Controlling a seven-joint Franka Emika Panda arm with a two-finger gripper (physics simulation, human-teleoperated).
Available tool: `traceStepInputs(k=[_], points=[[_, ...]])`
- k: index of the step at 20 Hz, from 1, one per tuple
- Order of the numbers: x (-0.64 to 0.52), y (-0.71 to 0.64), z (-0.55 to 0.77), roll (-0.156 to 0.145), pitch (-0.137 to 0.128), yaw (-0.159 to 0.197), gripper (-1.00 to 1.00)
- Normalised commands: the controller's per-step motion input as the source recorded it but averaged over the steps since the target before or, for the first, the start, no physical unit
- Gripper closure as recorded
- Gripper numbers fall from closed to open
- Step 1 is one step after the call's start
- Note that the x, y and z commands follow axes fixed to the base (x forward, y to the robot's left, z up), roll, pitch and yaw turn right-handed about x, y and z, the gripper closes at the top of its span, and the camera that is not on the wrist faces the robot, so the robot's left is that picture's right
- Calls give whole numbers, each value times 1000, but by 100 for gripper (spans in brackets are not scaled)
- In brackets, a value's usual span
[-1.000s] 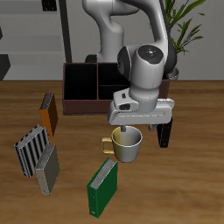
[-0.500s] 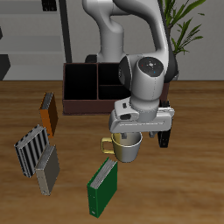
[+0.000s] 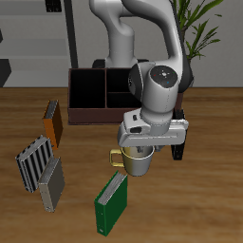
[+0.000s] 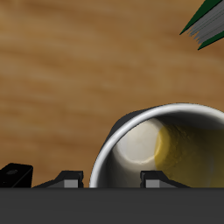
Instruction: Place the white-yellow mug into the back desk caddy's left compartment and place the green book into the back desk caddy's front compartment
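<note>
The white-yellow mug (image 3: 140,165) stands upright on the table in front of the back desk caddy (image 3: 87,102), its yellow handle toward the side where the orange book stands; the green book (image 3: 111,204) lies nearer the table's front edge. My gripper (image 3: 136,151) is low over the mug's mouth and open. In the wrist view the gripper (image 4: 114,180) has one finger (image 4: 72,180) outside the mug's rim (image 4: 131,122) and the other inside, over the yellow interior. They do not press the wall. A corner of the green book (image 4: 208,21) shows there too. The caddy's cells are dark and partly hidden behind my arm.
An orange book (image 3: 52,123) stands beside the caddy. A black book (image 3: 178,144) stands close beside my gripper. A black-and-white striped book (image 3: 34,161) and a grey-brown book (image 3: 51,184) lie toward the table's front edge. A plant stands behind the table.
My gripper has come down from just above the mug until its fingers straddle the mug's rim. The mug and the books have not moved.
</note>
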Motion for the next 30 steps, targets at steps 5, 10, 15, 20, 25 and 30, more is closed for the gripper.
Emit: traceStepInputs(k=[5,10,15,20,25,30], points=[[49,-83,38,-6,-2,-8,100],[16,-13,22,1,-4,2,100],[-72,-26,151,-9,-19,-7,100],[-332,-144,527,-13,-70,-19,100],[-531,-285,720,-34,-96,-44,100],[-572,-321,541,-18,-61,-21,100]])
